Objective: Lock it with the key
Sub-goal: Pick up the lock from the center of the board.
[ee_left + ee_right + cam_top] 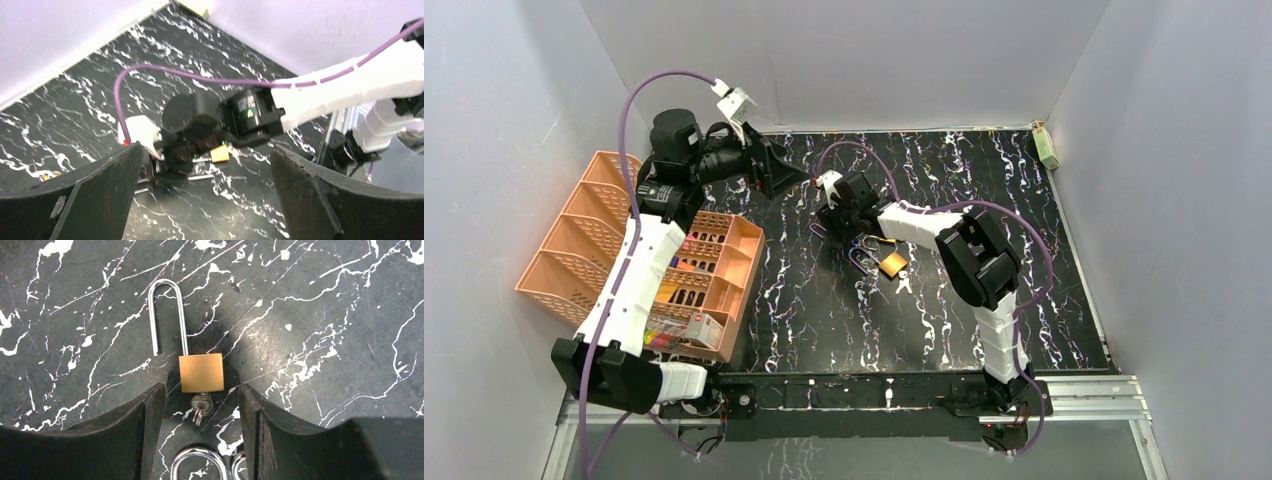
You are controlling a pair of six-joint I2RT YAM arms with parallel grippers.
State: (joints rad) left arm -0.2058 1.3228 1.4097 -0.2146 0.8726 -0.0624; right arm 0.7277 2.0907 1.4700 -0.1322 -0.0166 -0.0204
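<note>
A brass padlock (201, 372) lies flat on the black marbled table, its steel shackle (167, 315) swung open and raised. A small key (201, 404) sits in the keyhole at its bottom, with the steel shackles of two other padlocks near it. My right gripper (202, 395) is open and low over the table, one finger on each side of the key, touching neither key nor lock. In the top view the padlock (894, 263) lies mid-table mostly hidden under the right gripper (867, 240). My left gripper (789, 175) is open, empty and raised at back left; its view shows another padlock (220, 154).
An orange divided organiser (714, 270) holding small items stands at the left by the left arm. A small pale green object (1048, 145) lies in the back right corner. Grey walls close three sides. The right arm's purple cable (200, 75) arcs above the table.
</note>
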